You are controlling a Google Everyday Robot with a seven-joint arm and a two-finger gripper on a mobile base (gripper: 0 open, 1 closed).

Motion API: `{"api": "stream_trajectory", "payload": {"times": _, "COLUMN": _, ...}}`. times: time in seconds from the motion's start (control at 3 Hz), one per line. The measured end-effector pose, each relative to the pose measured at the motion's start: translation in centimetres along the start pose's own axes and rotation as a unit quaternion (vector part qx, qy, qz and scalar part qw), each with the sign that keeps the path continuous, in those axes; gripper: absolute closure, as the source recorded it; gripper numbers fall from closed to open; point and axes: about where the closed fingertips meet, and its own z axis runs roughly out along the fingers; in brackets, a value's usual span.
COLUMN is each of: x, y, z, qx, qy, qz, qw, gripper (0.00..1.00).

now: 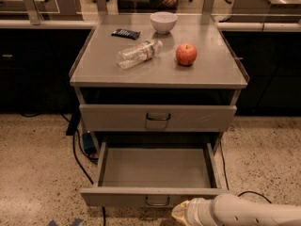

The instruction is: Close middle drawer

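Middle drawer (155, 167) stands pulled out; tool (181, 214) sits just beside its front, wide or narrow cannot be told. Press squarely at the handle (157, 201), keeping your push straight.

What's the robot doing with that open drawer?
The robot's job is to shut the middle drawer, which is pulled far out. Its claw is down at the bottom of the picture, just in front of the drawer's front panel, near the handle. An apple, a bottle and a bowl sit on the cabinet top.
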Motion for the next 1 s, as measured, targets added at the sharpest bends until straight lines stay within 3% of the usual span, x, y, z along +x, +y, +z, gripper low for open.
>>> {"api": "stream_trajectory", "payload": {"times": 0.33, "x": 0.0, "y": 0.0, "z": 0.0, "qx": 0.0, "qy": 0.0, "qz": 0.0, "qw": 1.0, "gripper": 1.0}}
{"api": "stream_trajectory", "payload": {"times": 1.0, "x": -0.6, "y": -5.0, "z": 0.8, "qx": 0.046, "qy": -0.004, "qz": -0.025, "qw": 0.9986, "gripper": 1.0}}
